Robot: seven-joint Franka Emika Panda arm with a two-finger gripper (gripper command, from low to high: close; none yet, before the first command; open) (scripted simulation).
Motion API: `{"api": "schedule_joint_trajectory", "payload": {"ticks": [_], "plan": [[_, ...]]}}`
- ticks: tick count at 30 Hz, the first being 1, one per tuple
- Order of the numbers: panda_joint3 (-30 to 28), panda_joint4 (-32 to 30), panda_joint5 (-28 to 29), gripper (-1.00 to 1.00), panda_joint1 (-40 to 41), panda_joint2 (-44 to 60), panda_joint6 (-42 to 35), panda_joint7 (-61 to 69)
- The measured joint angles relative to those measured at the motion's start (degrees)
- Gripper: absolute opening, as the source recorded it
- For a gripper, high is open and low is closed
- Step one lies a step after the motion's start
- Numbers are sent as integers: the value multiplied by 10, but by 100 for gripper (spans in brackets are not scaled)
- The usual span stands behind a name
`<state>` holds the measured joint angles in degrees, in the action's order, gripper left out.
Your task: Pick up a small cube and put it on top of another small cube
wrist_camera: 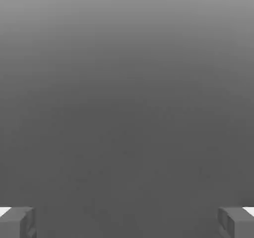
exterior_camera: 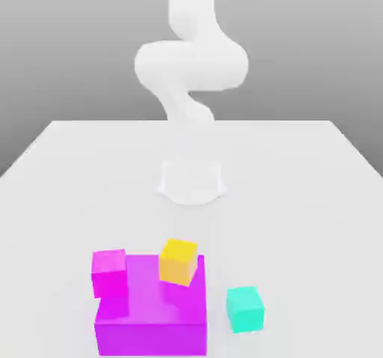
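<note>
Gripper: the two-finger gripper [wrist_camera: 127, 222] shows in the hand view as two grey fingertips [wrist_camera: 17, 222] at opposite edges of the frame, spread wide apart with nothing between them, in front of a plain grey backdrop.
Table: the flat white table [exterior_camera: 67, 199] spans the exterior view, its far edge meeting a grey background.
Arm: the white robot arm [exterior_camera: 191, 65] rises from a round white base [exterior_camera: 192, 181] at mid-table and curves up out of the frame.
Large block: the big magenta square block [exterior_camera: 149, 308] lies on the table at the near edge, in front of the base.
Yellow-orange cube: the small yellow-orange cube [exterior_camera: 179, 261] sits at the block's far edge, tilted.
Magenta cube: the small magenta cube [exterior_camera: 109, 270] stands at the block's far corner on the exterior view's left.
Teal cube: the small plain teal cube [exterior_camera: 244, 309] rests on the table just beside the block, on the exterior view's right, apart from the other two small cubes.
</note>
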<state>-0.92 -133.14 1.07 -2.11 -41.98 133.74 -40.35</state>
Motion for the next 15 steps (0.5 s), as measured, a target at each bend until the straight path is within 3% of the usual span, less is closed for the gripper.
{"api": "schedule_joint_trajectory", "payload": {"ticks": [15], "plan": [[-68, -82, 30, 0, -118, 231, 118, 356]]}}
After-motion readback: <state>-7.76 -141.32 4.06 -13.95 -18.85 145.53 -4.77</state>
